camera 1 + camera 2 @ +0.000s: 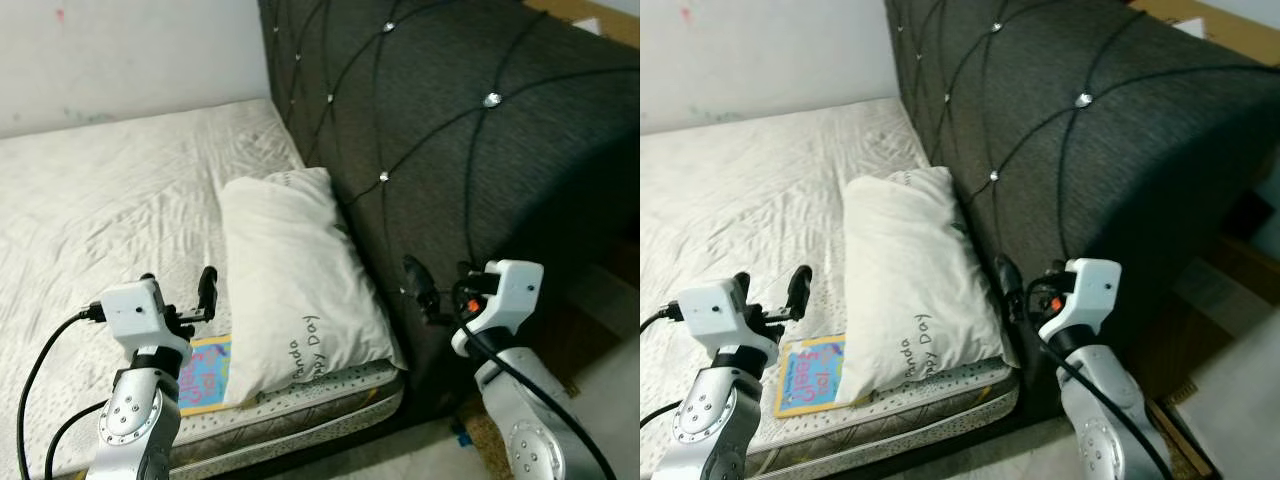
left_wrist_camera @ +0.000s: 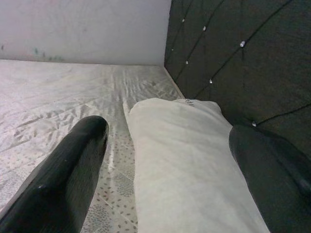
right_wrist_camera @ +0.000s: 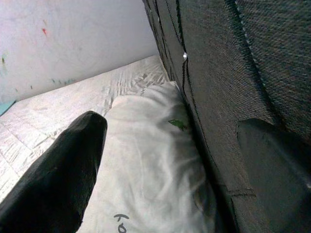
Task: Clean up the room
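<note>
A white pillow (image 1: pixel 295 285) printed "Panda Happy Day" lies on the mattress (image 1: pixel 110 200) against the dark tufted headboard (image 1: pixel 450 130). A colourful children's book (image 1: pixel 205 372) lies flat by the pillow's near left corner, at the mattress edge. My left gripper (image 1: pixel 206 293) hovers open just above the book, to the left of the pillow; the left wrist view looks along the pillow (image 2: pixel 184 165) between its spread fingers (image 2: pixel 63 179). My right gripper (image 1: pixel 438 283) is open beside the headboard's end, past the pillow's right edge, with nothing between its fingers (image 3: pixel 58 174).
A pale wall (image 1: pixel 120 50) runs behind the bed. The headboard rises steeply on the right. Bare floor (image 1: pixel 610 400) and a brown wooden piece (image 1: pixel 1230 270) lie to the right of the bed end. The far mattress is wrinkled and bare.
</note>
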Available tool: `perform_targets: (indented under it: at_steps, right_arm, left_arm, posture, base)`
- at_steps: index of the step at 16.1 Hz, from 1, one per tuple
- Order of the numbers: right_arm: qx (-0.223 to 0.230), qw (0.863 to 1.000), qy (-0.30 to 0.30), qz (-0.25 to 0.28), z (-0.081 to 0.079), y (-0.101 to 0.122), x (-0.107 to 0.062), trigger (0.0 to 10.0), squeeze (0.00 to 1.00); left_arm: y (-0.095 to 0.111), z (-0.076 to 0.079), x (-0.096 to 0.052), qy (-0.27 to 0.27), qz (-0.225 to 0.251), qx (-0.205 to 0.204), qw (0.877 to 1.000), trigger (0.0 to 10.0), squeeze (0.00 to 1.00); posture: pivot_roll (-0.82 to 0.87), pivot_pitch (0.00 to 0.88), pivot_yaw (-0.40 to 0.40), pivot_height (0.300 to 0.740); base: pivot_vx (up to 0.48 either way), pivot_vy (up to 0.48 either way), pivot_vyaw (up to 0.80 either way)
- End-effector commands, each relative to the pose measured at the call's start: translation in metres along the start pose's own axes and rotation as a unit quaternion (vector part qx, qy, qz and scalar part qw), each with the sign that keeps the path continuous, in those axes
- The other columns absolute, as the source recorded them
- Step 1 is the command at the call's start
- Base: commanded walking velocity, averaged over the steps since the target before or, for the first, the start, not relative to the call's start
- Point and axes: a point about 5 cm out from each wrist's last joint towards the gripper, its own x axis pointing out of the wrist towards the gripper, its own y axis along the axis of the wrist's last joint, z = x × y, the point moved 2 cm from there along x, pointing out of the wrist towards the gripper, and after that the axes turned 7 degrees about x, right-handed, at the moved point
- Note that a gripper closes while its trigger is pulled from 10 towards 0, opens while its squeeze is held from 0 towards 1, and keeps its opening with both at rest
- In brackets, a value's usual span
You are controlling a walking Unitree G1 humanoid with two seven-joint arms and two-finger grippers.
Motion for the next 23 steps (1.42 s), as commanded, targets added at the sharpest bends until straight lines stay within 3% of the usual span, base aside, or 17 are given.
perform_targets:
  at_steps: [1, 9, 19, 23]
  right_arm:
    - [0.003, 1.000, 0.006, 0.001, -0.005, 0.002, 0.000, 10.0, 0.00]
    - [-0.011, 1.000, 0.018, -0.006, -0.008, -0.001, 0.009, 10.0, 0.00]
    - [-0.025, 0.999, 0.025, -0.009, -0.008, -0.003, 0.014, 10.0, 0.00]
    - [-0.010, 1.000, 0.029, -0.005, -0.011, -0.002, 0.013, 10.0, 0.00]
  left_arm:
    - [0.001, 0.000, -0.001, -0.001, -0.004, 0.000, 1.000, 10.0, 0.00]
    - [0.002, 0.009, 0.003, -0.019, -0.004, -0.021, 1.000, 10.0, 0.00]
    - [0.003, 0.009, 0.007, -0.014, -0.005, -0.019, 1.000, 10.0, 0.00]
    - [0.002, 0.009, 0.008, -0.014, -0.006, -0.019, 1.000, 10.0, 0.00]
  posture:
    - [-0.17, 0.000, 0.045, 0.740]
    - [-0.17, 0.000, 0.036, 0.740]
    - [-0.17, 0.000, 0.030, 0.740]
    - [-0.17, 0.000, 0.032, 0.740]
  base:
    - [0.000, 0.000, 0.00]
    - [0.000, 0.075, 0.00]
    - [0.000, 0.443, 0.00]
    - [0.000, 0.480, 0.00]
